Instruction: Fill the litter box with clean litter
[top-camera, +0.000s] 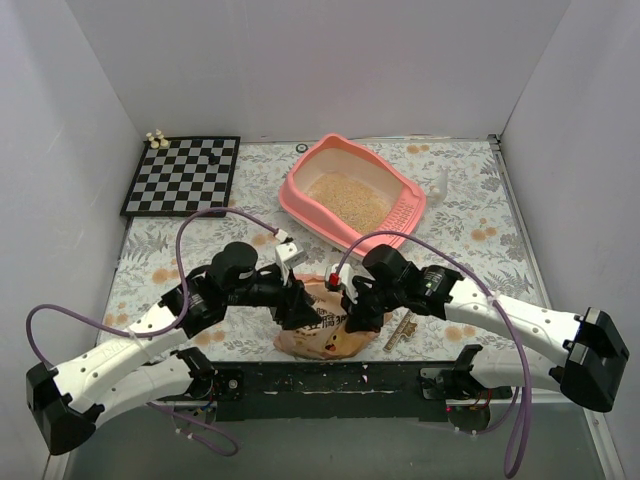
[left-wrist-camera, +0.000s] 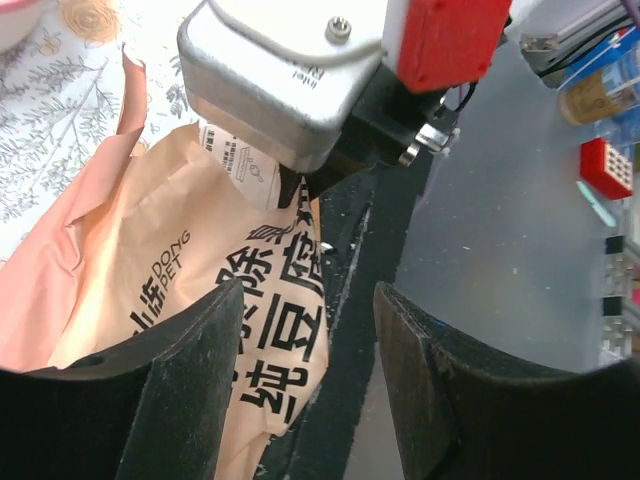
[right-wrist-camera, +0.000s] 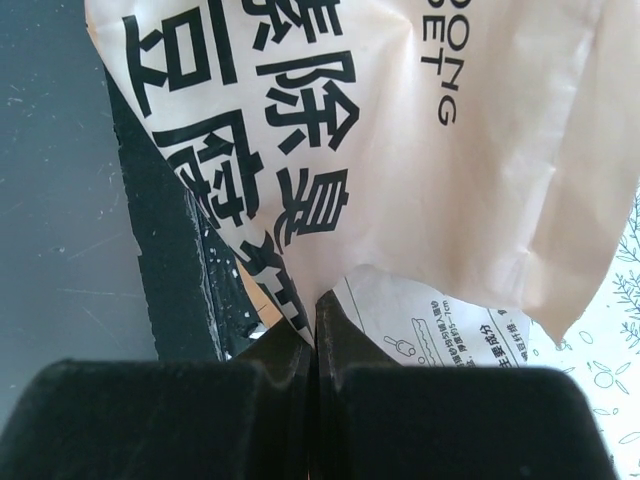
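while my right end effector (right-wrist-camera: 316, 312) pinches the bag (right-wrist-camera: 400, 150), my left end effector (left-wrist-camera: 310, 292) stands spread.
right fingers are clenched on the printed bag's edge at the near side of the table (top-camera: 470, 230); left fingers are apart beside the bag, gripping nothing. the pink litter box (top-camera: 296, 200) sits farther back, right of the checkerboard (top-camera: 182, 176), with pale litter (top-camera: 350, 200) inside.

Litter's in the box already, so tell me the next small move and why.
Probably bring the left gripper to the litter bag and close it there: the right jaws pinch the bag's edge, the left gripper stands open, and clean litter already lies in the litter box.
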